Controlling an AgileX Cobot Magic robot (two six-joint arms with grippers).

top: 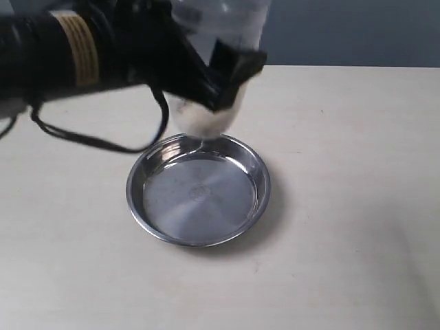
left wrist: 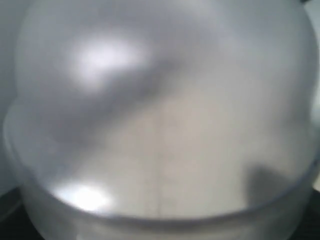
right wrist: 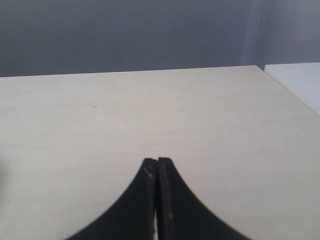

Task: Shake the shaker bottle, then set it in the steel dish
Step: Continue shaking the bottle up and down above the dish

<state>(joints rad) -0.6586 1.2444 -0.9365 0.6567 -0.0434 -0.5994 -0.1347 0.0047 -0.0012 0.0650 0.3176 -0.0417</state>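
Observation:
The frosted shaker bottle point(top: 214, 41) hangs in the air above the far rim of the steel dish point(top: 148, 203), blurred by motion, its lower end just over the rim. My left gripper point(top: 220, 75) is shut on its body, the black arm coming in from the left. In the left wrist view the bottle point(left wrist: 160, 120) fills the whole frame as a blurry frosted dome, the black fingers showing only at the bottom corners. The dish lies empty on the table, a small mark at its centre. My right gripper point(right wrist: 157, 161) is shut on nothing, out over bare table away from both.
A pale beige table point(top: 357, 206) carries the dish. A black cable point(top: 89, 141) droops in a loop beneath the left arm. The table's far edge meets a grey-blue wall point(right wrist: 125, 30). A white surface point(right wrist: 300, 80) lies beyond the table's corner.

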